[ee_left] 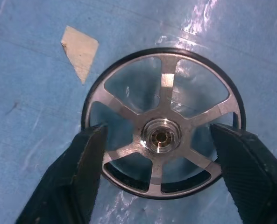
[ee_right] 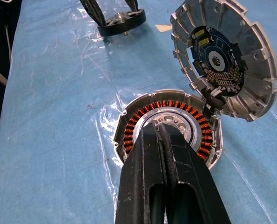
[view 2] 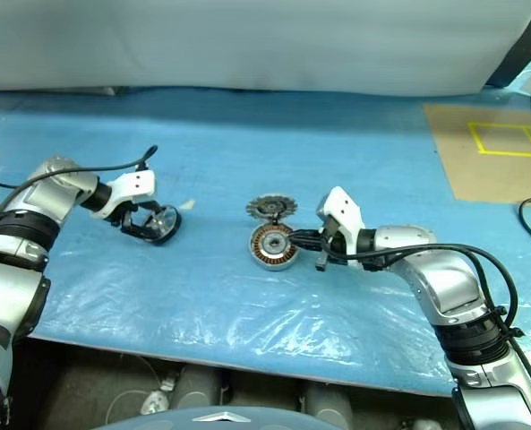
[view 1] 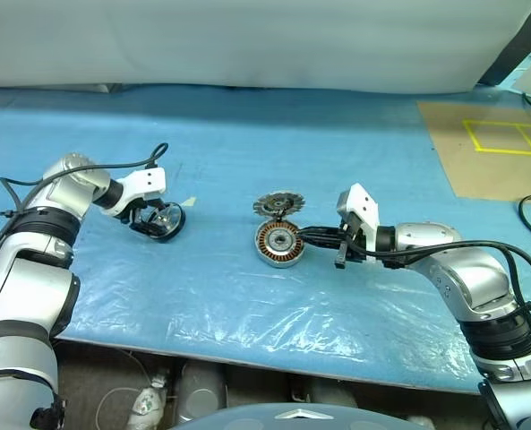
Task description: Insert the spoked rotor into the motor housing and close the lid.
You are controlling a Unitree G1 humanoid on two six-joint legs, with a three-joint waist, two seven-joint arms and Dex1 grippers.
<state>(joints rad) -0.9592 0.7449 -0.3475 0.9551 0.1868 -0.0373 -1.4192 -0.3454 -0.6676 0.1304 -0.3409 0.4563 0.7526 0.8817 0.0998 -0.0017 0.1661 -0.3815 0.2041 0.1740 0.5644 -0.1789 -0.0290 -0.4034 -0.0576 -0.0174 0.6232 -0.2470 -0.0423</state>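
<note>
At the spoked rotor (ee_left: pixel 161 135) toward the bench's left side, the left gripper (view 1: pixel 155 221) has its fingers (ee_left: pixel 77 172) spread apart, both inside the wheel's rim; whether they touch it I cannot tell. Near the bench's middle sits the motor housing (view 1: pixel 278 244), copper windings up, with the lid (view 1: pixel 276 205) propped against its far edge. The right gripper (view 1: pixel 312 237), fingers pressed together, reaches over the housing's hub.

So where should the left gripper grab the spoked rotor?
Probably across the rim: the spoked rotor is tilted, and the left gripper above it has both fingers inside the rim. Pressing outward on opposite rim points leaves the hub free.
</note>
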